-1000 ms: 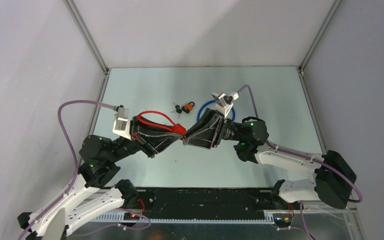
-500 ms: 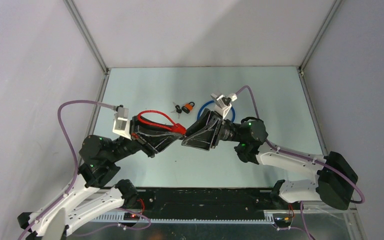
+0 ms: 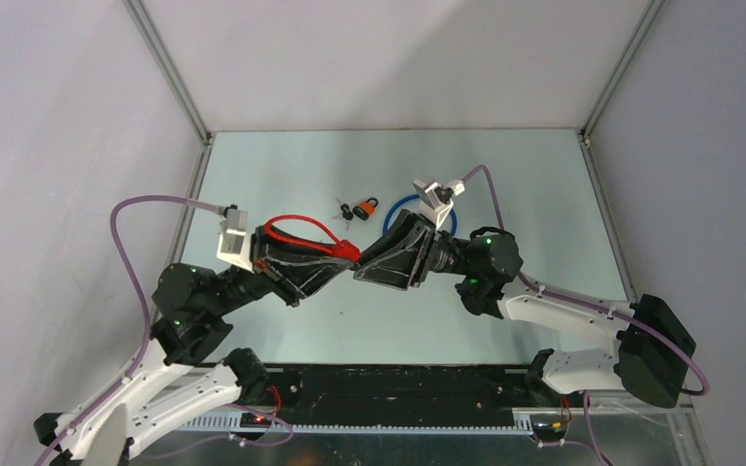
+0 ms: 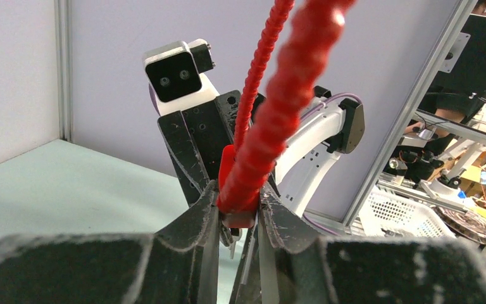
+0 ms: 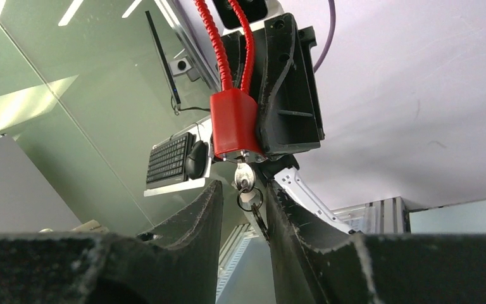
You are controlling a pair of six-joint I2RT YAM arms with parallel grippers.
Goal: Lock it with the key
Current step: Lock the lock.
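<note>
Clamping red lock (image 5: 233, 123), left gripper (image 4: 237, 216); right gripper (image 5: 243, 197) straddling key (image 5: 244, 177)

No text, label, brand, number or sign can be read in any view. The keyboard (image 5: 169, 159) in the background of the right wrist view shows rows of keys, but their legends are too small to read. The red lock (image 5: 233, 123) carries no marking that can be made out.

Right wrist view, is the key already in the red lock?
Yes, the key hangs from the underside of the red lock, just above the right fingers.
</note>
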